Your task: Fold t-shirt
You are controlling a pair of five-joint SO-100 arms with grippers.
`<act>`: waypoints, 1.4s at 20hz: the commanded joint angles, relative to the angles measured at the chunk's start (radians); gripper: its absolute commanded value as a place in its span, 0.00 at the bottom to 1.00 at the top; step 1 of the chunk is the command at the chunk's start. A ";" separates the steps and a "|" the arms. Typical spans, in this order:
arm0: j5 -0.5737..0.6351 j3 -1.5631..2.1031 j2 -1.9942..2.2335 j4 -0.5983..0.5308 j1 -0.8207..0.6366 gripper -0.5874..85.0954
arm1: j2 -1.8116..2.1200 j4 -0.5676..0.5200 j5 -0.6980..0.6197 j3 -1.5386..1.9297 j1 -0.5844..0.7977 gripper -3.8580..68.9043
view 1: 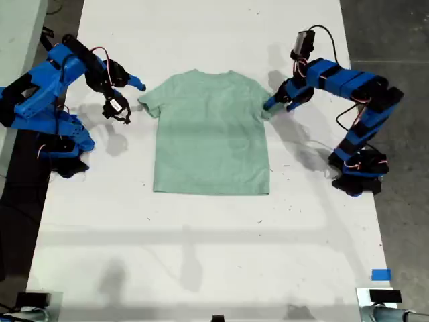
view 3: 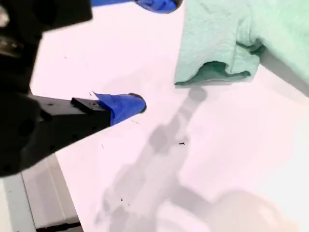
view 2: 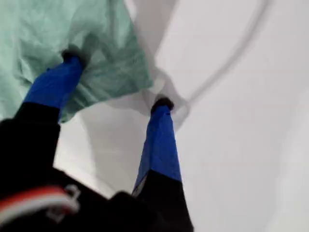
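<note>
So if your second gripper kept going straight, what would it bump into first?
Probably the t-shirt: my second gripper is open, apart from it, pointing at its sleeve. Depth is hard to judge.

Quick count, nothing fancy. 1 t-shirt [view 1: 211, 134], pale mint green, w/ 2 short sleeves. 2 blue arms total, 1 on the exterior view's left and 1 on the exterior view's right. So 2 grippers: my first gripper [view 1: 276, 104] and my second gripper [view 1: 132, 100], 2 blue-tipped fingers each, 4 fingers altogether. 1 white table [view 1: 201, 248] under it all. 1 small blue tape square [view 1: 381, 274] near the exterior view's bottom right corner, and 2 little black boxes at the table's bottom corners in that view, 1 per corner, can't tell what they are tbh.
</note>
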 commanded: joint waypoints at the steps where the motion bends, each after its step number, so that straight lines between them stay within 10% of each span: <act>1: 0.008 -0.041 0.005 -0.005 -0.015 0.41 | -0.057 0.000 -0.006 -0.106 -0.006 0.34; 2: 0.008 -0.040 0.006 -0.005 -0.015 0.40 | -0.058 0.006 0.028 -0.121 0.000 0.09; 3: 0.009 -0.040 0.003 -0.006 -0.015 0.40 | -0.067 0.037 0.035 -0.155 0.002 0.05; 15: 0.006 -0.017 -0.008 -0.034 0.017 0.39 | -0.020 0.201 0.244 -0.624 -0.298 0.05; 25: 0.005 -0.032 -0.021 -0.046 0.026 0.39 | -0.509 0.044 0.400 -1.015 -0.414 0.04; 27: 0.005 -0.048 -0.041 -0.046 0.029 0.39 | -0.505 0.117 0.382 -1.121 -0.433 0.49; 28: 0.003 -0.049 -0.044 -0.049 0.032 0.39 | -0.469 0.160 0.370 -1.157 -0.433 0.47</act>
